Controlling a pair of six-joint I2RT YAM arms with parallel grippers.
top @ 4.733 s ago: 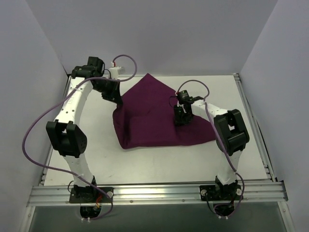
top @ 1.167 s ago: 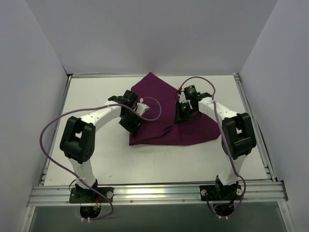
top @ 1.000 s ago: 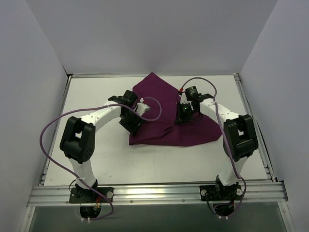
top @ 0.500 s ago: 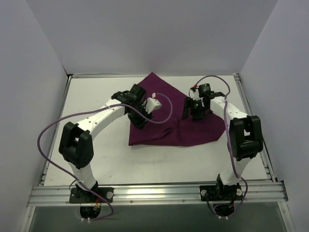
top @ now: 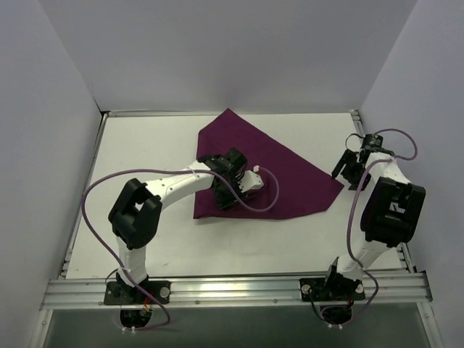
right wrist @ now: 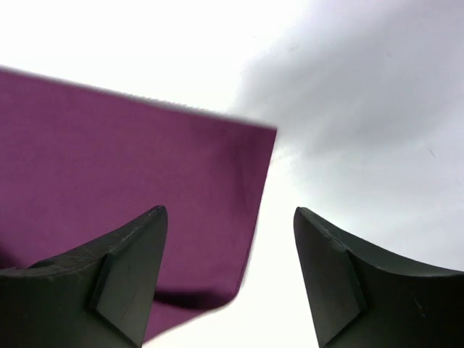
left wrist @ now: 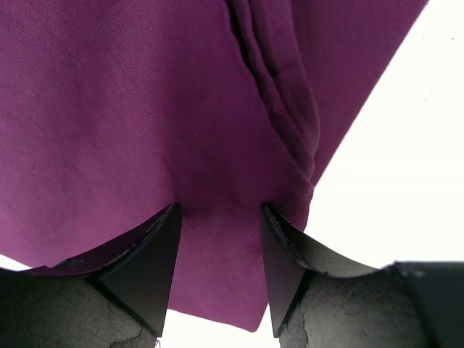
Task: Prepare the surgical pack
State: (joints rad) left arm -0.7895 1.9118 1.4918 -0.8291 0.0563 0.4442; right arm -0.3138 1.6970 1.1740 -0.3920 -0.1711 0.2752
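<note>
The surgical pack shows as a dark purple cloth (top: 275,170) lying flat on the white table (top: 145,145), folded into a rough triangle. My left gripper (top: 226,197) hovers low over its near left part. In the left wrist view it (left wrist: 220,210) stands open, and cloth (left wrist: 145,109) with a layered fold edge (left wrist: 286,116) lies flat beneath the fingers. My right gripper (top: 348,174) sits just off the cloth's right corner. In the right wrist view it (right wrist: 230,212) is open with nothing held, and the corner of the cloth (right wrist: 145,159) lies below its left finger.
White walls enclose the table on three sides. A metal rail (top: 232,290) runs along the near edge with both arm bases on it. The left arm's purple cable (top: 94,217) loops over the table's left side.
My right gripper has opened, let go of the cloth and swung right past its corner. The cloth now lies spread out to the right. My left gripper has slid right across the cloth.
</note>
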